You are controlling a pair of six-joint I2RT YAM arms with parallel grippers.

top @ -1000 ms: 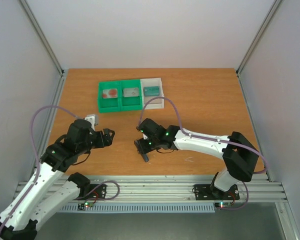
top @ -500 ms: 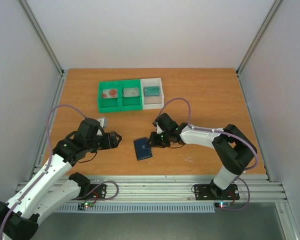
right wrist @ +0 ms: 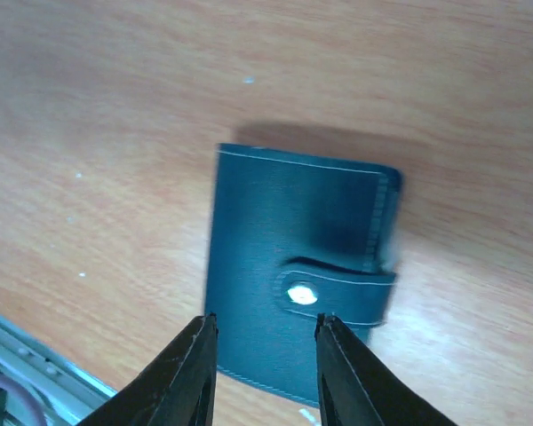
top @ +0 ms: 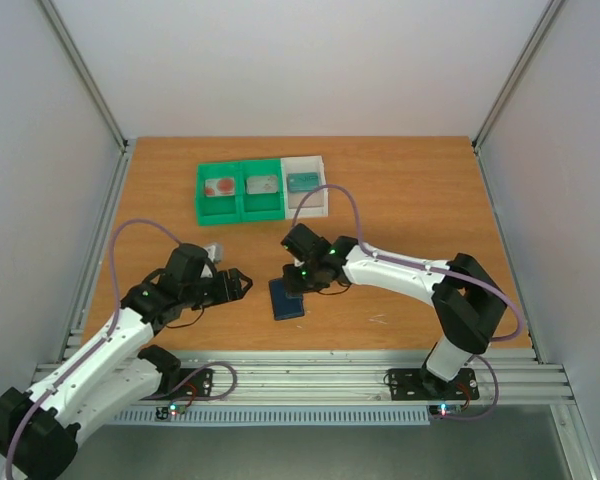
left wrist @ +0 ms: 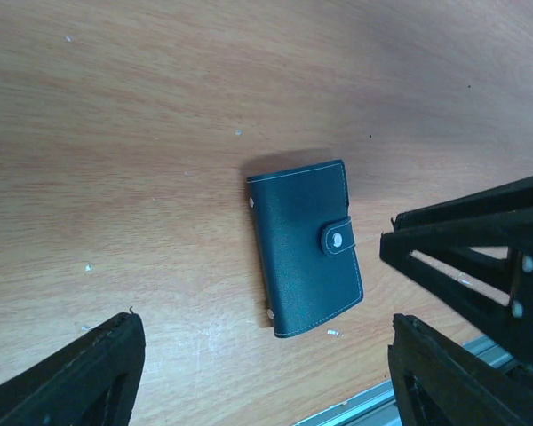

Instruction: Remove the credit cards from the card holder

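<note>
Card holder point(left wrist: 306, 248) lies flat, all edges free; left pincer point(left wrist: 263, 321) gapes wide, right pincer point(right wrist: 265, 333) parted just above

dark teal flat rectangular leather-look card holder point(left wrist: 306, 253): white stitched edging, silver snap studs | orange-brown wooden table top point(top: 410, 200): streaky grain, pale specks | green plastic compartment tray point(top: 241, 200): one white section | thin pale card point(top: 218, 187): red blotch
</note>
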